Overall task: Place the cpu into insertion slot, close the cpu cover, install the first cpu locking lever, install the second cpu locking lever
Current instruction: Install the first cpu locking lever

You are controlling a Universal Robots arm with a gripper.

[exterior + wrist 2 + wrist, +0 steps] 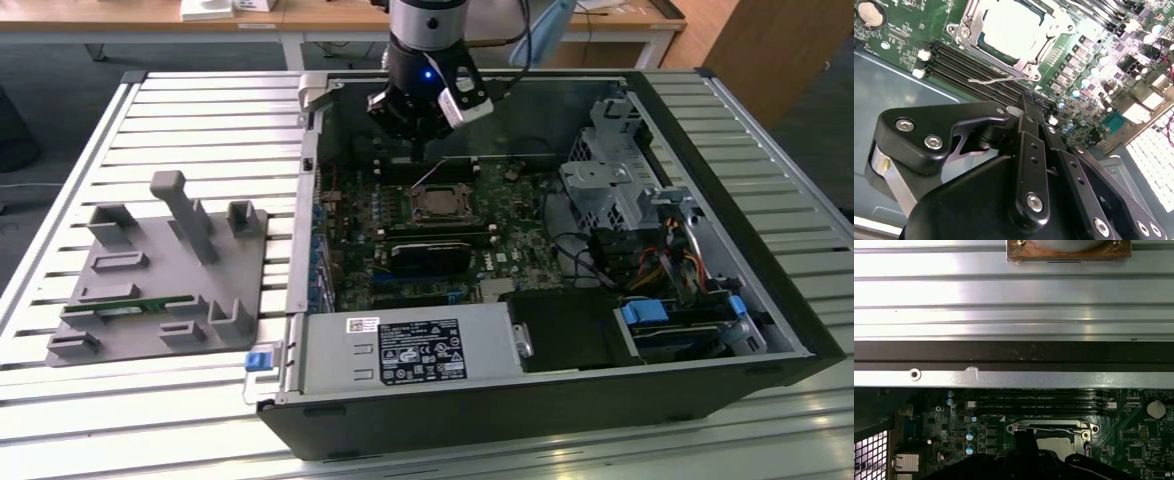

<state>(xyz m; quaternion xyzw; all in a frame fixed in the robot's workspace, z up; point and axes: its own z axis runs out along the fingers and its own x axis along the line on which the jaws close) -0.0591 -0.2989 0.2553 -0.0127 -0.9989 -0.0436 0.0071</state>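
The cpu (1014, 27) lies flat in the insertion slot (438, 205), its silvery top showing through the window of the cpu cover (970, 30), which lies down over it. One thin wire locking lever (999, 79) stands loose beside the socket's edge, toward the memory slots; in the exterior view this lever (430, 176) slants upward. My gripper (1027, 102) hovers just off that side of the socket, black fingers (1030, 150) drawn together, nothing between them. In the exterior view my gripper (422, 145) hangs above the far part of the board.
Long black memory slots (969, 70) run between gripper and socket. A black card (427, 258), the power supply (407, 350) and a drive cage (607, 185) stand inside the open case. A grey fixture plate (160, 275) sits on the exterior view's left.
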